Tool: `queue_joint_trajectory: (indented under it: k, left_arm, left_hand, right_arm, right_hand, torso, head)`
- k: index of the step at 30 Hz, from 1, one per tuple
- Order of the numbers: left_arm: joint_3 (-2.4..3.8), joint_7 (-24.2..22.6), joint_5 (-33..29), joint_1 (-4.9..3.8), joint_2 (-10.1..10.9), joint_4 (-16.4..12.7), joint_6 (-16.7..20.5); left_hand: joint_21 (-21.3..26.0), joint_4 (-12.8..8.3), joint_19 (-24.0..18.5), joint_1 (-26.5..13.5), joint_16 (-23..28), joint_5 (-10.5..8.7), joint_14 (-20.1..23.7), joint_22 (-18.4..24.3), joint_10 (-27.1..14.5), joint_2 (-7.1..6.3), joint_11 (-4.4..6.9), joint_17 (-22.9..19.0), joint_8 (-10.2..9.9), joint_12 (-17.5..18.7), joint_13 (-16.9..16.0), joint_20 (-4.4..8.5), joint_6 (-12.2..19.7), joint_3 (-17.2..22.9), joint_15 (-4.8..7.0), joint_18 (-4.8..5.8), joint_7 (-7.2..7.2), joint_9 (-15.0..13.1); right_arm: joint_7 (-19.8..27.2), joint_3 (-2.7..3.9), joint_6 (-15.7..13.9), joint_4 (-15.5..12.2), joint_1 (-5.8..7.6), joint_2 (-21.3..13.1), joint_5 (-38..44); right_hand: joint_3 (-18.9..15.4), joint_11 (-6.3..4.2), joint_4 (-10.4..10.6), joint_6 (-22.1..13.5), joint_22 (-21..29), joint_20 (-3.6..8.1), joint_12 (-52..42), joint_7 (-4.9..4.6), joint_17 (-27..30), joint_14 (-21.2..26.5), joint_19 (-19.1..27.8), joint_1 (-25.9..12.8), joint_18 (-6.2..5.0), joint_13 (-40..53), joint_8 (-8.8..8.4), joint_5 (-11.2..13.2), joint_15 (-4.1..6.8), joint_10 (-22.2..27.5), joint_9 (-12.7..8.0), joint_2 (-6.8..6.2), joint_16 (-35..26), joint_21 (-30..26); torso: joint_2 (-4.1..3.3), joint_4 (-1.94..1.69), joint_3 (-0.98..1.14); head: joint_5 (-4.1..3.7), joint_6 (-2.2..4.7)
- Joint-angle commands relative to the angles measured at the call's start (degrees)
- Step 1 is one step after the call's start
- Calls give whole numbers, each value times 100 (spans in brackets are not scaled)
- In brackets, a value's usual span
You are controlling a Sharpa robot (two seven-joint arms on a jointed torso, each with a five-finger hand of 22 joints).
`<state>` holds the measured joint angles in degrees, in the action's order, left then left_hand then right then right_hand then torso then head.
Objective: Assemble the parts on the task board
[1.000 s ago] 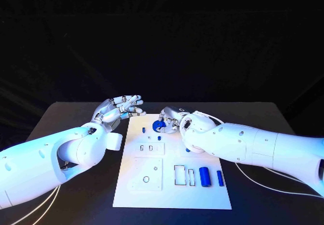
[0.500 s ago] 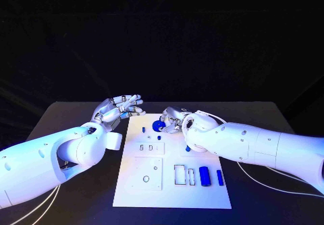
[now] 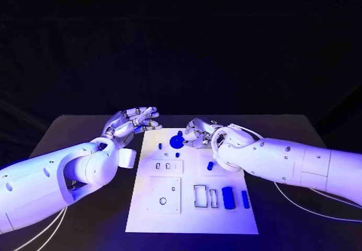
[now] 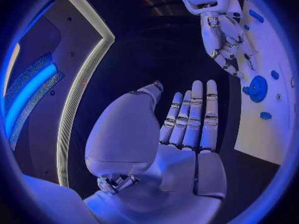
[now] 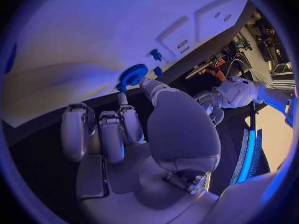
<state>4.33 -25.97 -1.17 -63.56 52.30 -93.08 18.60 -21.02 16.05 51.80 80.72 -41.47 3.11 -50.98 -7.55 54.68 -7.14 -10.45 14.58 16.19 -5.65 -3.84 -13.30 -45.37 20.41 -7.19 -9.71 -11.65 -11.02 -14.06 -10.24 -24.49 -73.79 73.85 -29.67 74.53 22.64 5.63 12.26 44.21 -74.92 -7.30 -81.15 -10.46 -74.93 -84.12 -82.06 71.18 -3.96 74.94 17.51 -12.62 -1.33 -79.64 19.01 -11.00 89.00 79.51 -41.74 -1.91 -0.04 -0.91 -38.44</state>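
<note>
The right hand [image 3: 200, 133] sits low over the far end of the task board [image 3: 192, 219], its fingers curled beside a blue gear [image 3: 177, 140], drawing away from it. In the right wrist view the thumb and a fingertip [image 5: 144, 82] still look close to the gear's toothed rim [image 5: 132, 75], but the gear has been let go and the hand is moving up and away. The gear lies flat on the board near its far left corner, left there as the hand withdraws. The left hand [image 3: 134, 121] hangs above the desk [image 3: 83, 130] just off the board's far left corner, fingers straight and slightly apart, holding nothing; the left wrist view [image 4: 181, 134] shows the same flat, bare palm. It seems parked beside the work, close enough to help yet out of the other hand's way. Around the gear, small blue pegs [image 3: 160, 145] stand in the board, likely already in place. Nearer the robot, a raised plate with two slots [image 3: 168, 166] and a larger plate with holes [image 3: 163, 194] wait, and along the near right edge a blue cylinder [image 3: 227, 197] and a slimmer blue bar [image 3: 245, 198] lie beside open rectangular pockets [image 3: 201, 195], probably staged for later steps.
</note>
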Motion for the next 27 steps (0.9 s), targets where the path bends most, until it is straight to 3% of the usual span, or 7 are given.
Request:
queue_joint_trajectory:
  k: [1, 9, 13, 17, 27]
  left_arm:
    - [4, -45, 5, -7, -12, 11, -94]
    - [4, -11, 4, -7, 15, 7, -122]
    - [4, 28, 5, -7, 28, -7, -158]
    - [4, 54, 12, -7, 30, -19, -185]
    - [4, 96, 27, -6, 25, -8, -226]
  left_hand:
    - [4, -13, -28, 25, 30, -14, 0, 6, 10, 48, -45, 7, -29, 19, -5, -26, 35, 36, -27, -76, -255, -7]
    - [3, -13, -29, 26, 35, -14, 0, 8, 12, 45, -46, 15, -30, 29, -5, -27, 38, 42, -29, -76, -255, -9]
    - [5, -22, -33, 35, 41, -14, 6, 10, 7, 31, -48, 18, -34, 37, -4, -27, 47, 42, -30, -75, -255, -9]
    - [6, -26, -36, 38, 44, -15, 10, 12, 4, 24, -49, 19, -36, 41, -3, -28, 51, 41, -31, -74, -256, -9]
    - [13, -35, -47, 48, 55, -14, 22, 16, -5, 11, -52, 22, -41, 52, -1, -31, 61, 42, -35, -72, -259, -9]
  right_arm:
    - [269, 27, -184, -239, 66, -236, -516]
    - [708, 64, 287, -781, 321, -1121, -1377]
    - [993, 66, 569, -848, 388, -1491, -1592]
    - [1250, 54, 796, -826, 405, -1826, -1683]
    - [1462, 28, 952, -637, 328, -2132, -1547]
  right_hand:
    - [11, -14, -2, 30, -410, -2, -34, 12, -1181, -513, -22, 38, 78, 206, -1, -22, 7, -5, -6, 21, 4, -21]
    - [127, -13, -247, 46, -437, 10, -25, 3, -1200, -517, -36, 329, 84, 208, -74, -160, 10, 1, -29, -79, 10, -14]
    - [295, -3, -480, 57, -327, 7, 56, -15, -1096, -491, 54, 583, 50, 110, -128, -316, 4, 98, -48, -107, -23, -143]
    - [377, 1, -623, 67, -260, 3, 136, -17, -1037, -475, 112, 701, 30, 9, -161, -334, 1, 199, -59, -168, -45, -227]
    - [396, 12, -695, 30, -271, -2, 160, -32, -1061, -480, 107, 737, 34, -18, -206, -280, -7, 227, -74, -220, -39, -226]
  torso:
    - [10, 8, 9]
    - [44, 72, 7]
    - [63, 125, 7]
    - [70, 146, 18]
    - [70, 136, 30]
  head:
    - [-17, 25]
    - [-34, 23]
    - [-57, 34]
    - [-71, 33]
    - [-115, 2]
